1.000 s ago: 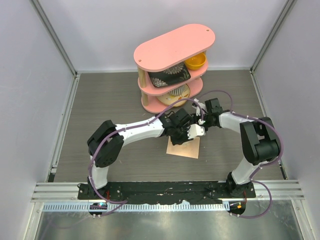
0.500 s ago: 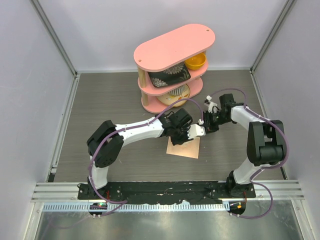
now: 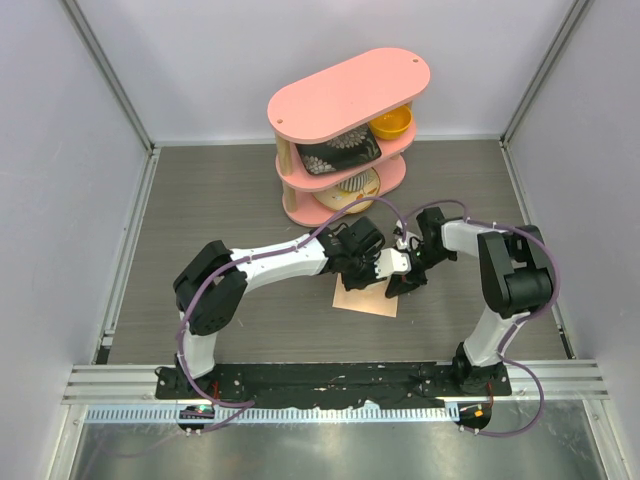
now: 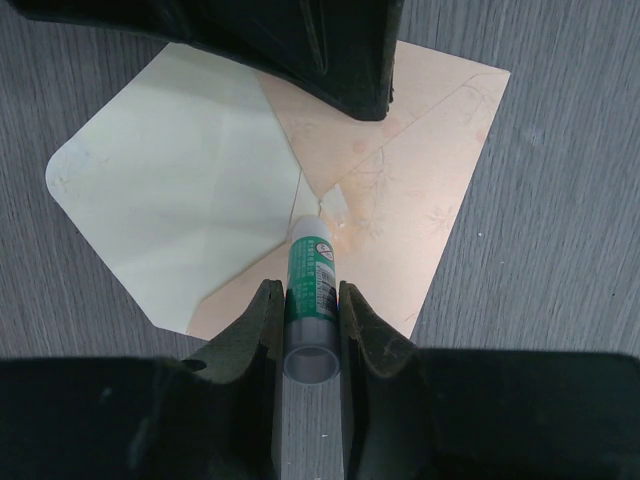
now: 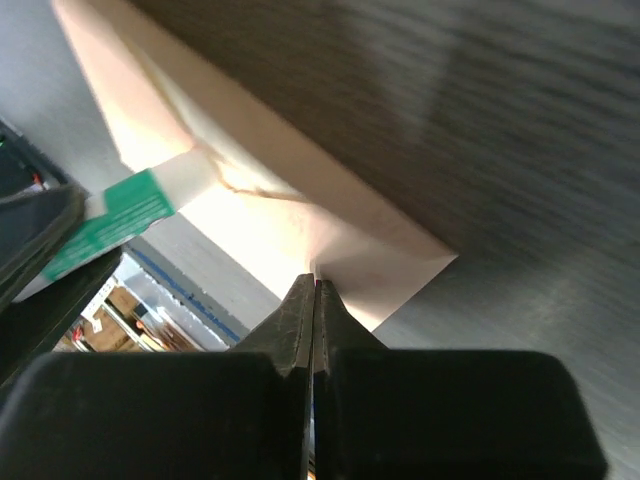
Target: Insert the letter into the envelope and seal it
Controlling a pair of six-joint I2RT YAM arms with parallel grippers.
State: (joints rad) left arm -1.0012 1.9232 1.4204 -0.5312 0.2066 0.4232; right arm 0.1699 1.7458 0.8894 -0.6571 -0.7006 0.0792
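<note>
Gluing looks under way: the left gripper [image 4: 312,300], fingers clamped on a green-and-white glue stick [image 4: 312,270], holds its tip at the flap crease of the peach-tan paper envelope [image 4: 420,190], which lies mid-table on the grey wood-grain table [image 4: 560,300] with its pale flap [image 4: 170,190] open. The cream letter shows nowhere, so it is probably inside; folding the flap shut remains. The right wrist view shows the right gripper [image 5: 314,290] with its fingers together at the envelope's corner.

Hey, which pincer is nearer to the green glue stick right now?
Left. The left pincer is clamped around the glue stick, whose tip is over the envelope. The right pincer is shut at the envelope's edge, just beside the stick and not touching it.
</note>
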